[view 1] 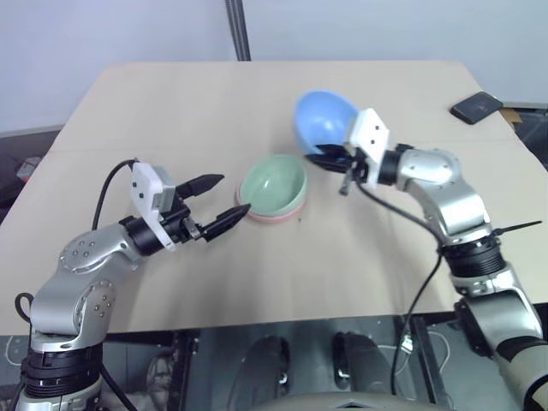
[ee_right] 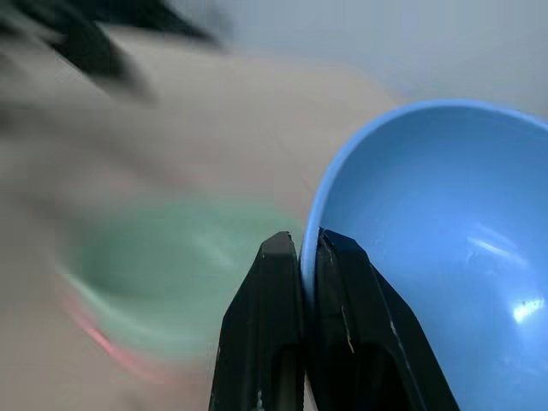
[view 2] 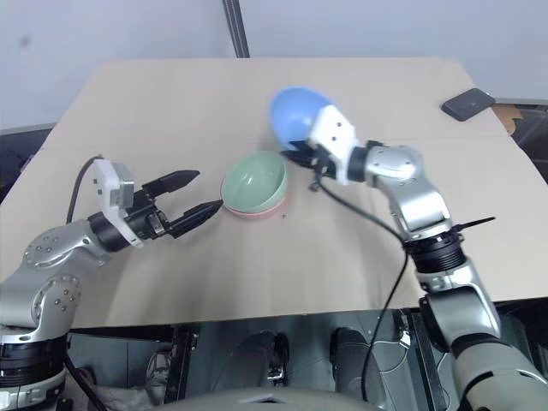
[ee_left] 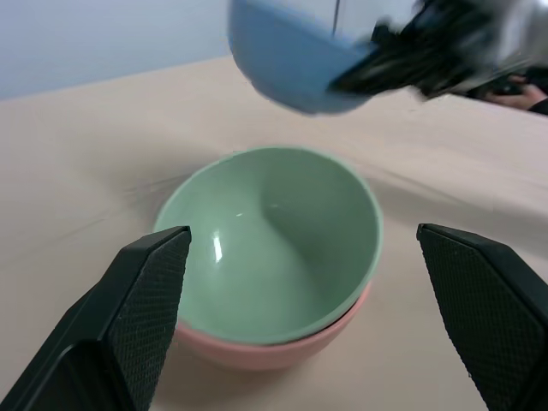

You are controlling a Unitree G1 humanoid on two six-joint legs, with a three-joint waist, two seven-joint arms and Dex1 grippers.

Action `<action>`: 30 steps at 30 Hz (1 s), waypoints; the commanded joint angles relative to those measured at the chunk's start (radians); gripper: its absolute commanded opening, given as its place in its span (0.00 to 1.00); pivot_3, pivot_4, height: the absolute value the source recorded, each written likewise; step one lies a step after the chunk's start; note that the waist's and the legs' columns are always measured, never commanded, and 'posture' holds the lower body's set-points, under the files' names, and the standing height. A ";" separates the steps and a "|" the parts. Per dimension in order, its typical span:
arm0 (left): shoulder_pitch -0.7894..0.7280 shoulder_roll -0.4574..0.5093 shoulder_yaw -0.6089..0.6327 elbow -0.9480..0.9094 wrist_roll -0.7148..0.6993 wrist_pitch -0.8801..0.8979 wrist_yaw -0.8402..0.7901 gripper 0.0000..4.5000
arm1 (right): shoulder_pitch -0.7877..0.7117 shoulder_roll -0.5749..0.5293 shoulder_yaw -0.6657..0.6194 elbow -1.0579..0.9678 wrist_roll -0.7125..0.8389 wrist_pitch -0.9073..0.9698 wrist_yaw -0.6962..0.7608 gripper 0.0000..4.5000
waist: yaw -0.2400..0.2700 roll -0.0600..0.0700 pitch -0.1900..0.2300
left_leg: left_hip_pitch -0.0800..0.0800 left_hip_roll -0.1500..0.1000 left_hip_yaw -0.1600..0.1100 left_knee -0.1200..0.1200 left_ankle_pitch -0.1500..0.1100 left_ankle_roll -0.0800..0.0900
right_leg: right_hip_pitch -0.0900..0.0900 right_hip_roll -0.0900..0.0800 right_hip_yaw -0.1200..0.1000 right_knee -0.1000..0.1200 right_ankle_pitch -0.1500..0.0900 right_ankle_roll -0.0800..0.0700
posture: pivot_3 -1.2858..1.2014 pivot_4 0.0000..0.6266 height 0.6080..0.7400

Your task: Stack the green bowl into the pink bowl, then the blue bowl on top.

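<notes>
Resting nested on a tan table (view 1: 171, 111), green bowl (view 1: 272, 184) in pink bowl (view 1: 282, 214) — right gripper (ee_right: 308, 244) pinching blue bowl (view 1: 321, 118) aloft, left gripper (view 1: 221, 199) spread, black phone (view 1: 476, 107) lying at the far corner.

A wide bench (view 1: 214, 111) with a plain, matte tan top takes up most of the scene; a faint seam runs across it from side to side. Behind its far edge stands a pale, bluish-grey wall (view 1: 103, 34), bare and evenly lit. A ribbed grey pole or hose (view 1: 239, 30) rises against that wall from just behind the middle of the far edge. Near the far right corner of the bench lies a dark, flat phone-like device (view 1: 477, 107). Past the right edge a brown cardboard piece (view 1: 514, 116) shows. Beyond the left edge dark clutter (view 1: 21, 163) sits low, too dim to make out. The light is soft and shadows are faint.
</notes>
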 commanded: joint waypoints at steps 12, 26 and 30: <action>0.048 0.004 0.055 -0.037 0.008 -0.043 0.021 1.00 | -0.064 0.058 0.215 0.166 -0.169 -0.096 0.035 0.22 | 0.002 -0.001 0.000 | -0.001 -0.003 -0.002 0.000 0.000 0.000 | 0.000 -0.005 -0.004 0.000 0.000 -0.001 | 0.52 0.24 0.99; 0.085 -0.001 0.082 -0.138 -0.091 0.033 0.068 1.00 | 0.188 -0.200 -0.149 -0.287 0.097 0.239 0.055 0.91 | 0.013 -0.001 0.000 | -0.002 -0.003 -0.006 0.000 0.000 -0.001 | 0.003 -0.010 -0.008 -0.003 0.000 -0.001 | 0.52 0.24 0.99; 0.158 0.022 0.154 -0.209 -0.111 0.062 0.090 1.00 | 0.353 -0.348 -0.319 -0.326 0.124 0.257 0.037 0.99 | 0.010 0.000 0.000 | -0.002 -0.004 -0.007 0.000 0.000 0.000 | 0.003 -0.012 -0.006 -0.003 -0.002 -0.004 | 0.52 0.24 0.99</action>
